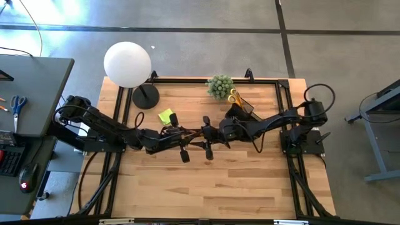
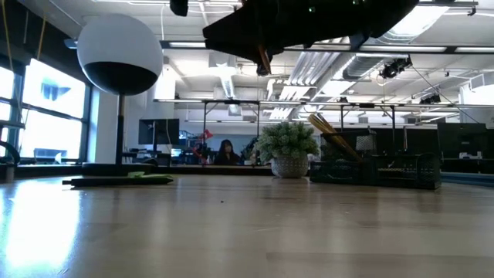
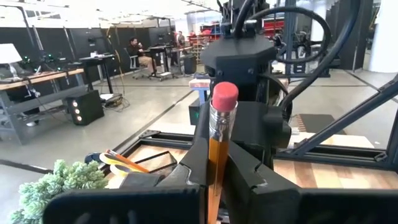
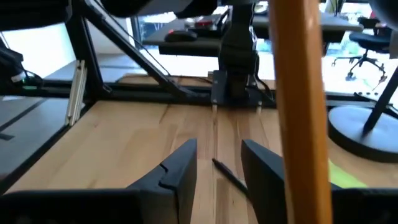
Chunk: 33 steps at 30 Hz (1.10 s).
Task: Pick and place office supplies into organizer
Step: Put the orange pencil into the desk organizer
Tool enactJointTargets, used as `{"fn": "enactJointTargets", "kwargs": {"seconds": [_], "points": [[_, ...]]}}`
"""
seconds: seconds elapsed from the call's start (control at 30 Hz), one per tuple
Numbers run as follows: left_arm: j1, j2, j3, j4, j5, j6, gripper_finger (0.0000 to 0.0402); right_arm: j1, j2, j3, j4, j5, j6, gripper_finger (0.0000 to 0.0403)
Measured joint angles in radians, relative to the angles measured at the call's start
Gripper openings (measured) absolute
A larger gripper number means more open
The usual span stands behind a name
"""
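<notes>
My left gripper [image 1: 190,133] is over the middle of the table, shut on an orange pencil [image 3: 217,134] with a red eraser [image 3: 224,96]. My right gripper [image 1: 209,132] faces it closely. Its fingers are open [image 4: 219,158] and empty, and the pencil [image 4: 301,93] passes beside them. The black organizer [image 1: 245,110] stands at the far right with the yellow-handled scissors [image 1: 234,97] upright in it. It also shows in the low view [image 2: 374,170], with pencils [image 2: 332,133] sticking out. The lime-green sticky-note pad [image 1: 165,115] lies flat on the table. A dark pen [image 4: 229,177] lies on the table below my right gripper. My left gripper pinches the pencil's shaft [image 3: 215,163] between its two fingers, below the eraser end. The fingers come level from the table's left and lie across the pencil. The pencil stands about upright with its eraser up, clear of the table, and its lower end [image 2: 264,60] shows below the arms.
A white globe lamp [image 1: 127,64] with a round black base [image 1: 145,95] stands at the far left. A green potted plant [image 1: 220,86] stands next to the organizer. The near half of the wooden table [image 1: 206,187] is bare. A person sits in the room beyond [image 2: 227,151].
</notes>
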Motion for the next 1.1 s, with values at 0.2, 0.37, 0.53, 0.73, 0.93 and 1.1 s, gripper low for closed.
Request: {"fn": "enactJointTargets", "kwargs": {"seconds": [0.2, 0.37, 0.53, 0.73, 0.93, 1.1], "points": [[0.0, 0.0, 0.0, 0.017, 0.0, 0.0, 0.001, 0.0, 0.021, 0.0, 0.058, 0.003, 0.0, 0.0118], [0.0, 0.0, 0.0, 0.025, 0.001, 0.0, 0.0008, 0.002, 0.021, 0.0, 0.117, 0.011, 0.0, 0.0118], [0.0, 0.0, 0.0, 0.017, 0.004, 0.0, 0.001, 0.002, 0.021, 0.0, 0.11, 0.002, -0.013, 0.0119], [-0.001, 0.0, 0.0, -0.002, 0.018, 0.025, 0.0008, -0.006, 0.02, 0.0, 0.023, 0.001, -0.096, 0.0119], [-0.001, 0.0, 0.0, -0.122, -0.03, 0.025, 0.0007, -0.022, -0.002, 0.0, -0.058, 0.011, -0.098, 0.0119], [0.0, 0.0, 0.027, -0.191, -0.015, 0.041, 0.0006, -0.021, -0.025, 0.0, -0.079, 0.011, -0.107, 0.0119]]}}
